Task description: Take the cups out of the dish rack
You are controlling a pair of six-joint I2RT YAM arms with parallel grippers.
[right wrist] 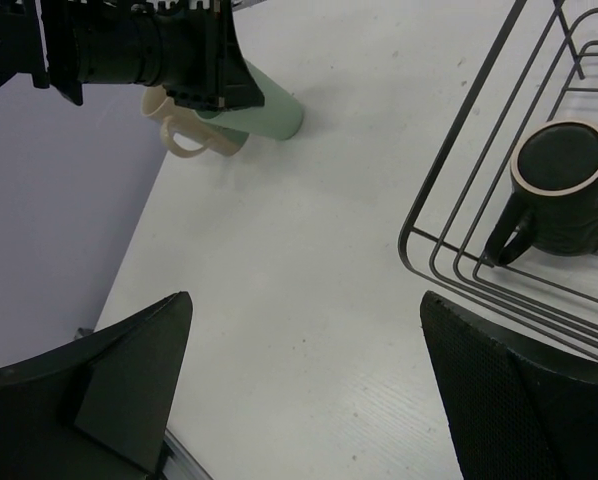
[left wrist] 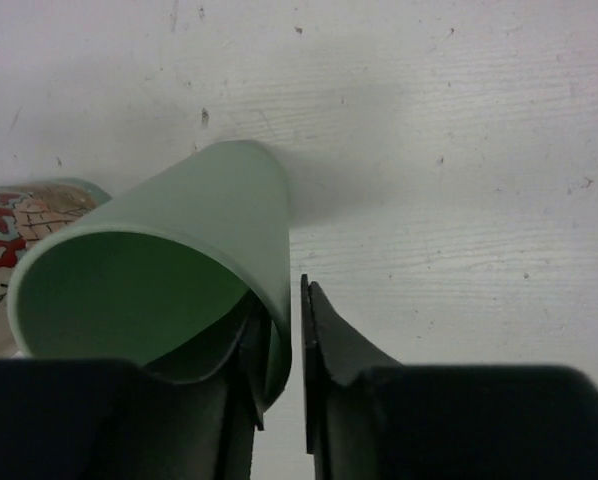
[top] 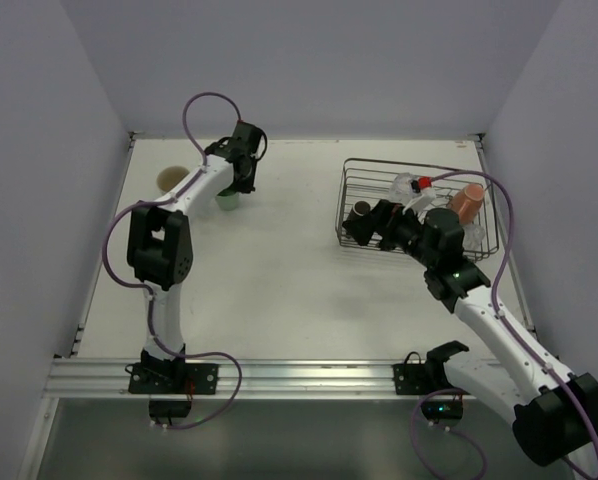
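Top external view: two cups are seen out on the table at the far left, well apart from the dish rack. These are the cream cup and, just beside it, the green cup, which is stood upright.

In the left wrist view, the green cup's wall is straddled by the left gripper, with one finger inside the rim and one outside. A thin strip of table is seen between the outer finger and the wall, so the grip is judged released rather than clenched. That cup is counted as delivered, though the gripper is not yet lifted clear.

Over at the rack, the salmon cup is seen toward the right end and the dark cup at the left end, just inside the wire. The right gripper is held wide open with nothing between its fingers. It is poised over bare table just outside the rack, with the dark cup near.

Roughly half the job is judged done: two cups out, at least two left. The dark cup is the likely next pick for the right arm.
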